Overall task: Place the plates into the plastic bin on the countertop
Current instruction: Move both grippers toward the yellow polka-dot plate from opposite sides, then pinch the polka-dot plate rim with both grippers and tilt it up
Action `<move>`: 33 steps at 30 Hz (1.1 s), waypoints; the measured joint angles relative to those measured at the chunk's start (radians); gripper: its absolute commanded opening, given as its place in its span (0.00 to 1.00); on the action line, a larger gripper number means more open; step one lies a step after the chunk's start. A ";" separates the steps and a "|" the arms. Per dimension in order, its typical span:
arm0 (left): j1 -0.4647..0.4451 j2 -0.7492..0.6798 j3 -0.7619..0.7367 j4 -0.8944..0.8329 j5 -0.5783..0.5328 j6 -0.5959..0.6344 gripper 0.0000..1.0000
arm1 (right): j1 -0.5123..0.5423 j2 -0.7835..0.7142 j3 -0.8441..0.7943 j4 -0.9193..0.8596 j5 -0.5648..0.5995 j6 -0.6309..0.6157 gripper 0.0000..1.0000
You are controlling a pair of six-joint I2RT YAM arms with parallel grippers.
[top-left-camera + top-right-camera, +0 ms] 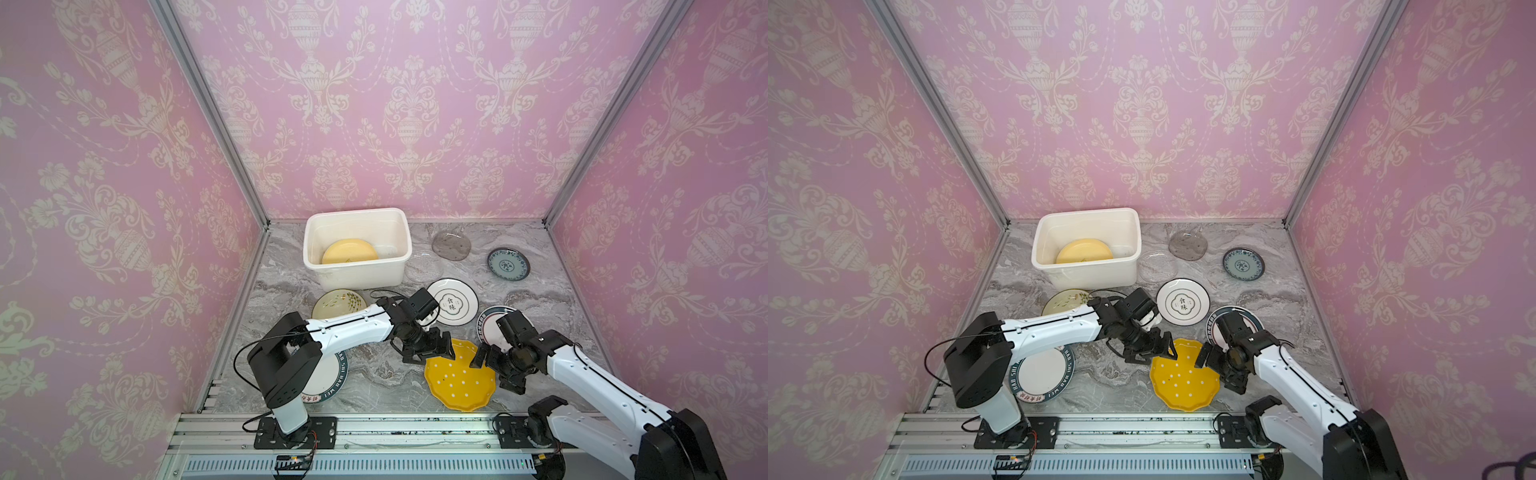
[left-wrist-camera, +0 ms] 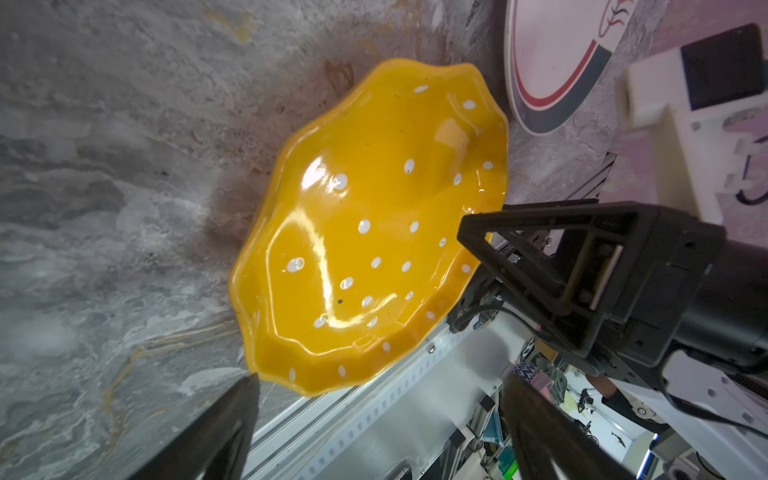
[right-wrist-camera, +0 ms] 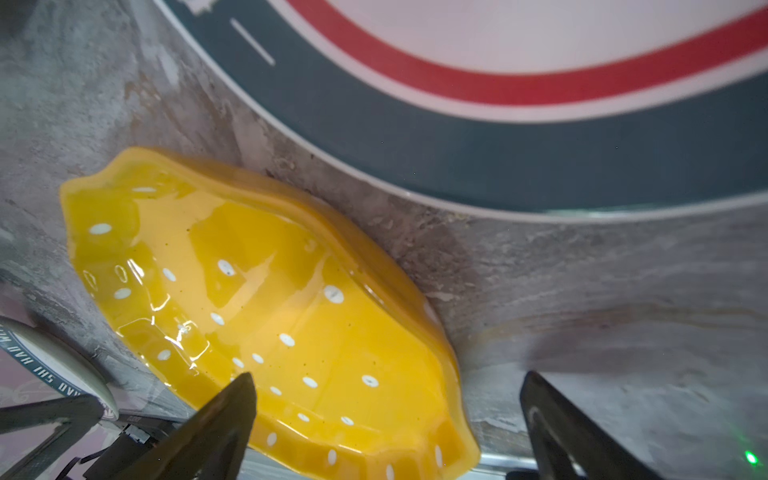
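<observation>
On the grey marble countertop (image 1: 374,386), the largest thing I am seeing is the white plastic bin (image 1: 357,276). It is sitting at the back, left of the middle, in both top views. A pale yellow plate (image 1: 350,251) is lying inside it, toward the near wall.

Next in size, a white plate with a lettered dark rim (image 1: 328,374) is lying at the front left, partly hidden under the left arm. A dark-rimmed plate with a red ring (image 1: 488,320) is lying right of the middle, half covered by the right wrist.

The yellow dotted plate (image 1: 457,382) is lying at the front, well apart from the bin, with a gripper on either side of it.

Further back, a white plate with characters in its centre (image 1: 453,301) is lying off the bin's front right corner and a cream plate with sprigs (image 1: 338,303) just in front of the bin. A clear glass plate (image 1: 424,268), a smoky glass plate (image 1: 451,245) and a small blue-patterned plate (image 1: 508,263) are lying to the right of the bin.

The left gripper (image 1: 430,359) is hanging at the yellow plate's far left rim with its jaws apart and nothing between them. In the left wrist view one fingertip (image 2: 245,399) is showing just beside the rim; I cannot tell whether it is touching.

The right gripper (image 1: 494,376) is standing spread wide at the plate's right rim. In the right wrist view one fingertip (image 3: 237,399) is showing in front of the plate's dotted inside and the other in front of bare marble, and they are clamping nothing.
</observation>
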 measured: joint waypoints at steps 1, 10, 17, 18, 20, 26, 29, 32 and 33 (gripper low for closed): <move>0.002 0.002 -0.006 0.012 0.004 -0.010 0.94 | 0.000 0.003 -0.002 0.007 -0.005 0.000 1.00; 0.045 0.028 -0.110 0.133 0.040 -0.104 0.93 | -0.011 0.020 -0.018 0.073 -0.051 0.000 1.00; 0.057 0.047 -0.126 0.199 0.052 -0.147 0.93 | -0.011 0.022 -0.025 0.106 -0.076 0.000 1.00; 0.057 0.052 -0.127 0.211 0.058 -0.151 0.93 | -0.011 0.022 -0.026 0.109 -0.079 0.000 1.00; 0.057 0.061 -0.135 0.240 0.073 -0.158 0.93 | -0.015 0.022 -0.029 0.116 -0.089 0.000 1.00; 0.060 0.067 -0.154 0.272 0.088 -0.180 0.91 | -0.019 0.020 -0.043 0.158 -0.135 0.000 0.98; 0.069 0.067 -0.165 0.271 0.088 -0.184 0.90 | -0.019 0.012 -0.058 0.192 -0.164 0.001 0.96; 0.077 0.067 -0.169 0.270 0.092 -0.195 0.90 | -0.021 -0.011 -0.080 0.232 -0.189 0.004 0.95; 0.076 0.067 -0.169 0.272 0.092 -0.197 0.90 | -0.021 -0.018 -0.089 0.251 -0.202 0.006 0.95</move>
